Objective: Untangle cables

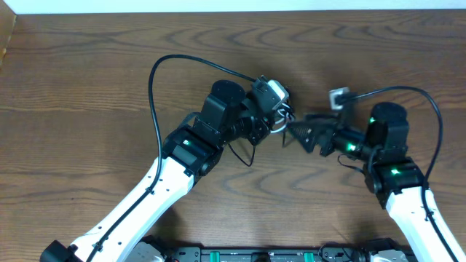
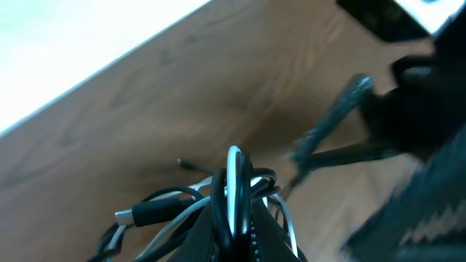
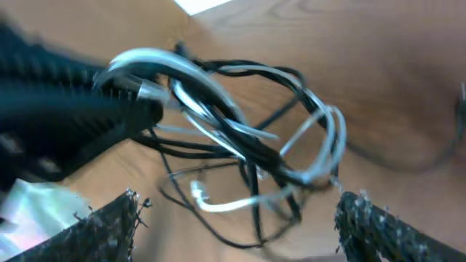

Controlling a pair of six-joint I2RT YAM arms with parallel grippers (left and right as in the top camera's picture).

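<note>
The cables form a loose tangle of thin black and white cords, lifted off the wooden table. My left gripper is shut on a bunch of these strands, black and white loops pinched between its fingers, and a black USB plug sticks out to the left. In the overhead view the left gripper meets the right gripper at the table's middle. My right gripper is open, its fingers wide on either side below the tangle, some strands between them. A black strand hangs below the left gripper.
Thick black arm cables arc over the table: one from the left arm, one from the right arm. The pale back edge of the table runs along the top. Bare wood lies to the far left.
</note>
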